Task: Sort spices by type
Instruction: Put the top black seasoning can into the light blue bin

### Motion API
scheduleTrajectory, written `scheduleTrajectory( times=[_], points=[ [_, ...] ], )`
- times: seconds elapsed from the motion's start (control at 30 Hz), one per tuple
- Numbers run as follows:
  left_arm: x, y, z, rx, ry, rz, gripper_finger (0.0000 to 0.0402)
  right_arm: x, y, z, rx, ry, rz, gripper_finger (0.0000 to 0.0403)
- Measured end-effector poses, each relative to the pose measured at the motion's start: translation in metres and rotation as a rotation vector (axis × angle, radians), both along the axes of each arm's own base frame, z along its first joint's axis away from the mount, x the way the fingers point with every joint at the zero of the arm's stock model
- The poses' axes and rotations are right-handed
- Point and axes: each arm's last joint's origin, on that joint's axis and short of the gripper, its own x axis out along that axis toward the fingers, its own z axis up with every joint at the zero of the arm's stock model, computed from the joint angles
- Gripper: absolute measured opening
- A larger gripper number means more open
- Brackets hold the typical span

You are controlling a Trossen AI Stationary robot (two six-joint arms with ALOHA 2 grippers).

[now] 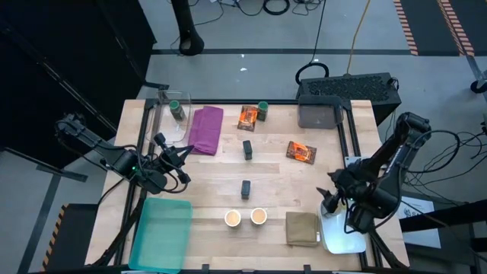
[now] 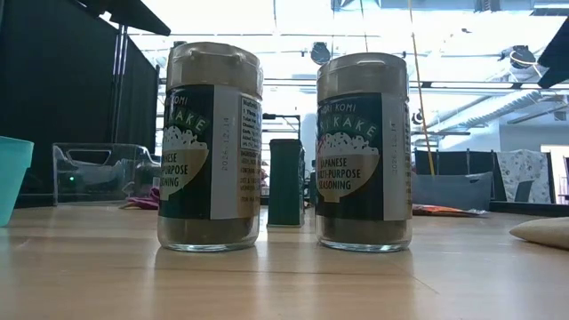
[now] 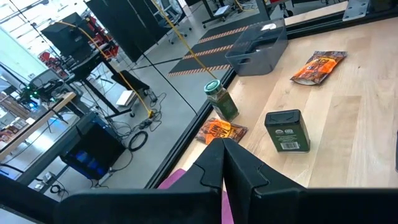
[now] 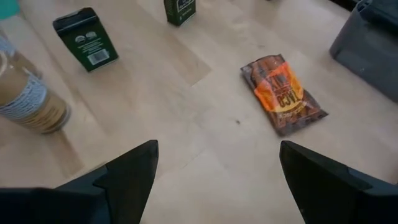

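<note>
The spices stand spread over the wooden table. Two tan-topped jars (image 1: 233, 218) (image 1: 258, 217) stand upright near the front edge and fill the low view (image 2: 209, 147) (image 2: 363, 151). Two dark blocks (image 1: 247, 149) (image 1: 246, 189) stand mid-table. Two orange packets (image 1: 247, 116) (image 1: 301, 151) lie flat. One green-lidded jar (image 1: 262, 110) stands beside the far packet, another (image 1: 176, 109) at the far left. My left gripper (image 1: 183, 155) hovers shut beside the purple cloth (image 1: 205, 129). My right gripper (image 4: 217, 180) hangs open at the right (image 1: 332, 195), tilted down toward the right-hand packet (image 4: 283, 93).
A clear container (image 1: 169, 122) stands at the far left, a grey bin (image 1: 319, 114) at the far right. A teal tray (image 1: 162, 232) lies at the near left, a white tray (image 1: 342, 234) at the near right, with an olive cloth (image 1: 302, 228) beside it.
</note>
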Motion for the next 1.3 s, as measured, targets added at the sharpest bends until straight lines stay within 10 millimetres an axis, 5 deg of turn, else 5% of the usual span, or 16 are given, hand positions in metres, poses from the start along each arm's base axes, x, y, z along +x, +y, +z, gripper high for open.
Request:
scheduleTrajectory(
  times=[0.73,1.3],
  points=[
    [0.000,0.000,0.000,-0.002,-0.002,0.000,0.0011,0.011,-0.008,0.002,-0.109,-0.045,0.017,0.0318],
    [0.001,0.000,0.001,-0.012,-0.015,0.002,0.0011,0.058,-0.015,0.006,-0.197,-0.096,0.114,0.0318]
  ],
)
